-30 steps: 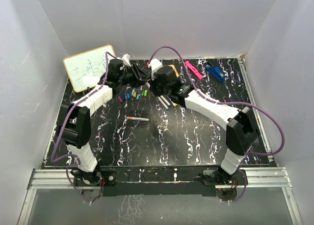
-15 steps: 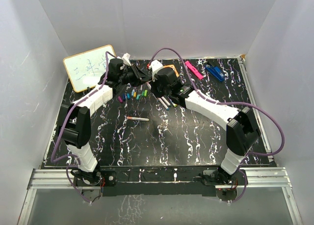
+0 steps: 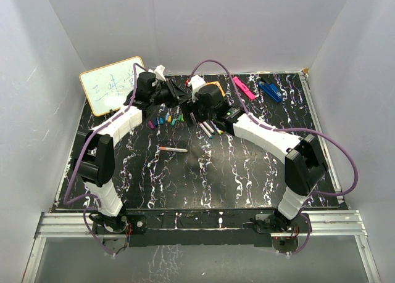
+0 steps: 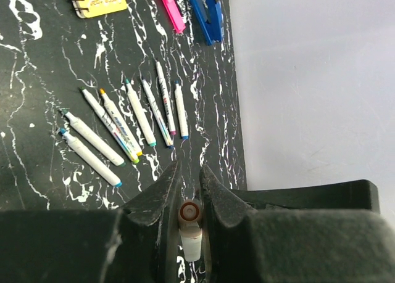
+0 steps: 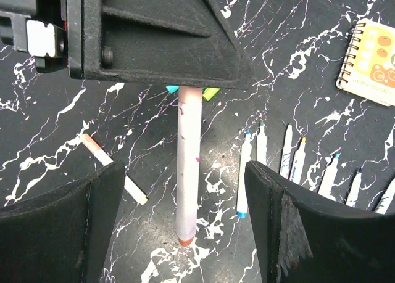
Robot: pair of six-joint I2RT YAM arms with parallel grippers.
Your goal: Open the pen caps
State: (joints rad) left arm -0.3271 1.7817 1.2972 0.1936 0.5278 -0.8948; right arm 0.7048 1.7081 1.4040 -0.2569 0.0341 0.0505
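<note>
The jaws of the left gripper are closed on one end of a pale-barrelled pen. The jaws of the right gripper are wide apart, one on either side of the barrel and clear of it. The barrel's free end shows orange; we cannot tell whether that is a cap.

Both grippers hang over the desk near the middle of its far edge. The pen caps lie loose in a short row on the desk beneath them, with magenta at the left end. A row of pale pens lies just beside the caps, toward the right edge. A single pen with a pinkish cap lies apart, nearer the desk's middle. A whiteboard stands at the far left corner.
</note>
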